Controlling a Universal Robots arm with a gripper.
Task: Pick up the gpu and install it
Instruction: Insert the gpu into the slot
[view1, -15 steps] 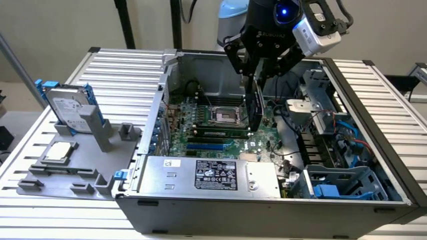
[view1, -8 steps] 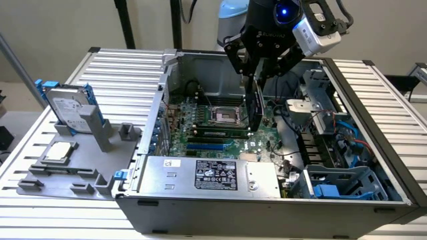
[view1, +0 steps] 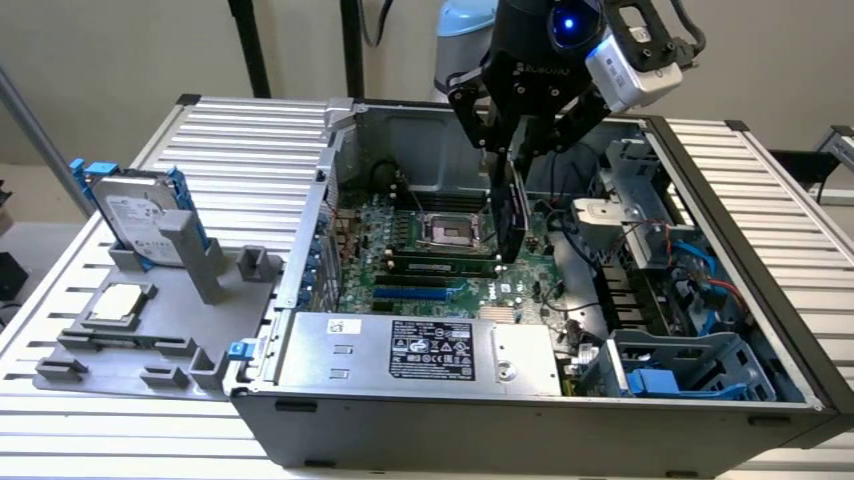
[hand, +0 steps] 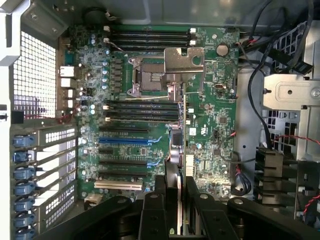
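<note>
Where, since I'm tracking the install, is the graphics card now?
In the exterior view the graphics card is held upright in the pincer, inside the computer case, over the motherboard.

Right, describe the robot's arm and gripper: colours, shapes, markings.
Black gripper with two jointed linkage fingers and faint pale lettering on its body. A blue light glows on the black wrist, a silver-grey camera box beside it. The arm joint is pale blue-grey.
</note>
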